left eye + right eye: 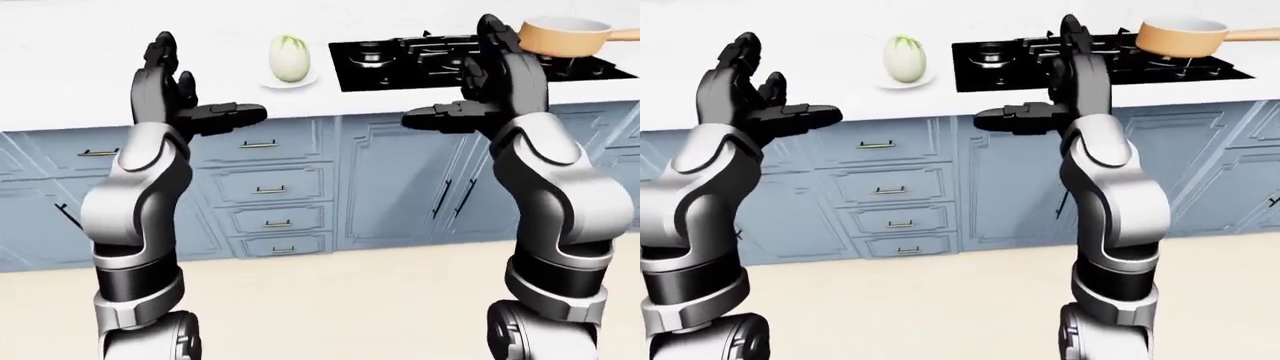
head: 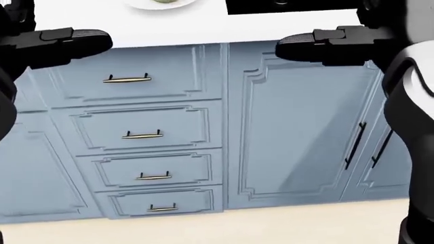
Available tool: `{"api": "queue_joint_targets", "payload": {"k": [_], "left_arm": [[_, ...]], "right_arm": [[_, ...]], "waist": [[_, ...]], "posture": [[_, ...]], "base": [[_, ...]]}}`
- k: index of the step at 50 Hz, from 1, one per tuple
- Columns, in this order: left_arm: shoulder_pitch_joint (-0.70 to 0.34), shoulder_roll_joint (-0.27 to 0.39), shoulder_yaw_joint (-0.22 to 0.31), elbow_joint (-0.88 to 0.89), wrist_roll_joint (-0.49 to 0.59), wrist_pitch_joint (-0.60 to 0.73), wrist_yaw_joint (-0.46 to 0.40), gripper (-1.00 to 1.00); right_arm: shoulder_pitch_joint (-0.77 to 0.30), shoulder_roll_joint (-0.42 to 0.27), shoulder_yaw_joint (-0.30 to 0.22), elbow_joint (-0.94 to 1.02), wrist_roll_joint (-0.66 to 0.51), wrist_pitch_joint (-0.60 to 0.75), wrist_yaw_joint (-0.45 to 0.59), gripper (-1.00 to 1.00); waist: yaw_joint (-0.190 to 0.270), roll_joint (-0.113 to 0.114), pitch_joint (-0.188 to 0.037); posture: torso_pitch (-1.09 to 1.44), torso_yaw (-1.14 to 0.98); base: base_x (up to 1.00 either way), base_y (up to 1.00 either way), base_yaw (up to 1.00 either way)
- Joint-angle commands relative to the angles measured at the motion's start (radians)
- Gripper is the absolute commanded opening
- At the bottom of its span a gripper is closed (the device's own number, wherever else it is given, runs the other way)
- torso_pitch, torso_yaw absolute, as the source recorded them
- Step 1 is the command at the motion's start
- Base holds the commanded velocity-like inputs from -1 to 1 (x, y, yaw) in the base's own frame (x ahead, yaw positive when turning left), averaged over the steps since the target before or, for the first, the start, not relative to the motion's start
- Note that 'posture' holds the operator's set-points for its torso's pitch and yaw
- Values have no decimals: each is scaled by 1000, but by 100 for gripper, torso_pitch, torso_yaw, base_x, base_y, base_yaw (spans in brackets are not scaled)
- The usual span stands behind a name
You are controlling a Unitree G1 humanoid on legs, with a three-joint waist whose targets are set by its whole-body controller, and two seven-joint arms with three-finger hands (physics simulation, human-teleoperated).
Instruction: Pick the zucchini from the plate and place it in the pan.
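A pale green zucchini stands on a small white plate on the white counter, left of the black stove. An orange pan sits on the stove at the upper right. My left hand is raised and open, to the left of and below the plate, apart from it. My right hand is raised and open before the stove's edge. Both hands are empty. In the head view only the plate's near part and the zucchini's lower end show at the top.
Blue cabinets with a stack of drawers and doors stand below the counter. A beige floor lies between me and the cabinets.
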Motion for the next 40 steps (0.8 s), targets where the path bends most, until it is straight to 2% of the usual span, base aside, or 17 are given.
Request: {"api": "queue_joint_targets", "payload": {"k": [1,2,3,4,9,10,11,17,19,23,25,27,29,31,34,38,40], "left_arm": [[-41,7,-3,-41,-5,-34,-7,100],[-40,7,-4,-38,-4,-38,-9,100],[-42,7,-3,-42,-5,-32,-7,100],[-42,8,-3,-42,-5,-33,-7,100],[-40,6,-3,-50,-6,-28,-5,100],[-40,6,-4,-50,-6,-28,-5,100],[-41,6,-4,-51,-6,-26,-5,100],[-42,6,-4,-48,-4,-28,-5,100],[-41,6,-4,-46,-4,-30,-6,100],[-40,7,-3,-49,-5,-27,-6,100],[-40,7,-2,-48,-5,-28,-7,100],[-39,7,-2,-45,-5,-30,-7,100],[-39,6,-4,-42,-4,-32,-8,100],[-41,7,-3,-42,-4,-33,-8,100],[-40,6,-3,-44,-4,-32,-7,100],[-40,7,-3,-42,-4,-33,-8,100],[-42,8,-2,-44,-5,-30,-7,100]], "right_arm": [[-43,-19,-25,-38,-10,-37,-9,100],[-44,-20,-25,-38,-11,-38,-9,100],[-43,-19,-26,-35,-10,-43,-9,100],[-45,-18,-26,-36,-9,-45,-8,100],[-43,-20,-27,-47,-3,-42,-10,100],[-44,-21,-27,-48,-2,-41,-10,100],[-44,-21,-28,-50,-1,-40,-9,100],[-43,-21,-25,-46,0,-46,-8,100],[-43,-21,-27,-46,1,-47,-8,100],[-42,-21,-26,-47,1,-47,-9,100],[-41,-21,-25,-47,2,-47,-8,100],[-41,-20,-24,-44,0,-49,-8,100],[-40,-20,-24,-41,0,-52,-7,100],[-41,-19,-24,-41,0,-52,-7,100],[-39,-19,-24,-43,0,-51,-6,100],[-40,-21,-24,-44,0,-48,-5,100],[-42,-21,-24,-44,0,-47,-5,100]], "waist": [[-6,-5,-32],[-4,-7,-33],[-3,-6,-18],[-6,-8,-15],[-6,-15,-6],[-4,-12,-24],[-1,-17,-30],[9,-40,-24],[10,-48,-15],[13,-79,-9],[14,-125,-18],[13,-111,-11],[14,-115,-14],[15,-102,-18],[13,-84,-8],[3,-44,-11],[-4,-14,-15]], "posture": [[0,0],[0,0],[0,0],[0,0],[0,0],[0,0],[0,0],[0,0],[0,0],[0,0],[0,0],[0,0],[0,0],[0,0],[0,0],[0,0],[0,0]], "base": [[0,19,0],[0,5,0],[0,0,0],[0,0,0],[0,0,0],[5,0,0],[10,0,0],[17,0,0],[23,0,0],[23,0,0],[24,0,0],[23,0,0],[24,0,0],[24,0,0],[26,0,0],[26,0,0],[26,0,0]]}}
